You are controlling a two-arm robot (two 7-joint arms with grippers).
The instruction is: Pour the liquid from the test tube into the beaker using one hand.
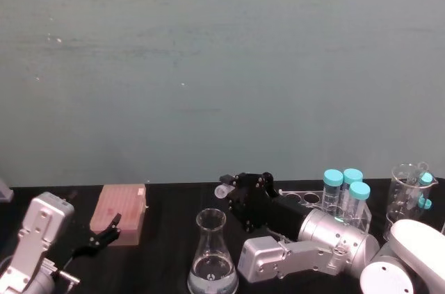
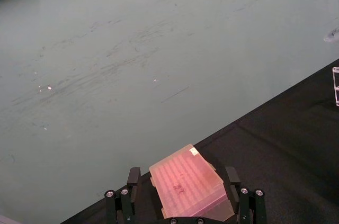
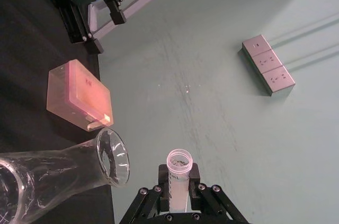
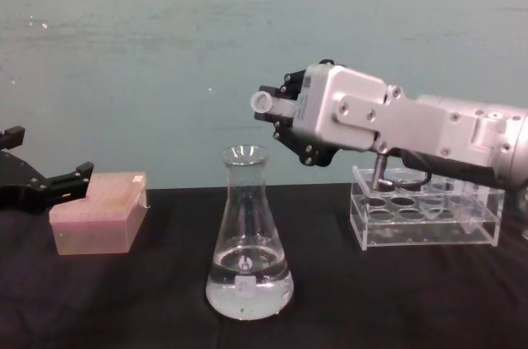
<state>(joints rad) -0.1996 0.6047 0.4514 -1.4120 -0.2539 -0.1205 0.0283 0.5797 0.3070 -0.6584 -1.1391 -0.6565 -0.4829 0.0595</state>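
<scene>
My right pincer (image 4: 279, 110) is clamped on the tube (image 4: 262, 101), which lies nearly level. Its open mouth is above the beaker (image 4: 247, 258), over the right side of the beaker's rim and clear of the glass. Clear liquid (image 4: 247, 287) sits in the beaker's wide base; whether any is in the tube I cannot tell. I judge this to be the pour itself, and the narrow neck is what makes it fussy. The tube's mouth should come a touch further left, to the middle of the beaker's opening. It should also drop close above the rim without knocking it, since the tall glass looks easy to tip. Then I would roll the wrist slowly so the mouth dips below the tube's closed end. I would hold there so the last drops run off the lip, not down the outside of the beaker. The grip must be firm, for a slim plastic tube may swivel between the pads. My left pincer (image 1: 104, 233) rests open, well to the left of the beaker by the pink box (image 1: 122, 212), and need not stir.
</scene>
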